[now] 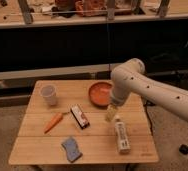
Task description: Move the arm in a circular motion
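While the cream-white arm (pixel 157 92) comes in from the right edge of the camera view, it bends hard at a fat rounded elbow above the back right part of the wooden bench (pixel 32 145), then drops pretty much straight down. You can see the little dark holes dotted along its segments. The jaws are the dark grey bit at the very bottom of that drop. They hang over the right half of the bench, just in front of the orange bowl (pixel 100 93) and just behind the top end of the white bottle (pixel 121 136). Honestly can't tell whether the jaws are open or closed, or whether they've got hold of anything. Also can't tell if they're touching the bench surface or hovering over it.

Rest of the bench: a white cup (pixel 48 94) stands upright near the back left corner. A carrot (pixel 53 122) lies at a slant left of centre. Just beside it to the right is a small dark packet (pixel 79 117) with a red and white stripe, also lying at a slant. A blue sponge (pixel 71 148) sits near the front edge, apart from the rest. The white bottle is lying on its side, running front to back, on the right side. Behind the bench there's a dark gap under a long shelf (pixel 87 20) with cluttered stuff I can't make out.
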Controlling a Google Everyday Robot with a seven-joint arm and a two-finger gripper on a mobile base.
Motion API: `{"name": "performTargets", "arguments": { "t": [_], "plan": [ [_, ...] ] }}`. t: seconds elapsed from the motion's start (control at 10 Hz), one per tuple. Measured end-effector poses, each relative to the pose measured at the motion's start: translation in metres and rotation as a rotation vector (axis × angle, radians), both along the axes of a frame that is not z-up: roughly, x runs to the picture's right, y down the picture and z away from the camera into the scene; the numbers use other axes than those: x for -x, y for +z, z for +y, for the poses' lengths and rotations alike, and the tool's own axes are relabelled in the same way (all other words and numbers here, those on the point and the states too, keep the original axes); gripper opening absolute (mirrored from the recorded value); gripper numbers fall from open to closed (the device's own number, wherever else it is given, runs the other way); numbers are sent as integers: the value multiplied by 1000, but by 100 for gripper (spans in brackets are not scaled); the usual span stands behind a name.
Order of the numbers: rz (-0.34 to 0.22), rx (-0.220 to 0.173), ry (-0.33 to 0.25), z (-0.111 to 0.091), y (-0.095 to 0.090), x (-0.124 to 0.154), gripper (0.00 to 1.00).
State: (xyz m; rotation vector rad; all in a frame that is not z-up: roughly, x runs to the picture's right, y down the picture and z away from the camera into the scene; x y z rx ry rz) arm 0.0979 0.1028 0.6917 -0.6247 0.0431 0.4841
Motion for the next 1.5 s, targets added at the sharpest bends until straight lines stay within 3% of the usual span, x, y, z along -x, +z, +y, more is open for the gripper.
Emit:
{"name": "performTargets", "arguments": {
  "t": [0.3, 0.4, 0.5, 0.6, 0.8, 1.0, 1.1, 1.5],
  "plan": [
    [17, -5, 5, 20, -28, 39, 80],
    [16, -5, 4, 20, -28, 40, 80],
    [-40, -9, -20, 12, -26, 67, 80],
    [-47, -16, -28, 0, -16, 59, 80],
    [-61, -32, -52, -33, 8, 31, 80],
    [-64, -41, -90, -57, 24, -13, 80],
    [-65, -48, -124, -79, 38, -43, 80],
    [-60, -30, -191, -130, 80, -114, 80]
  ]
}}
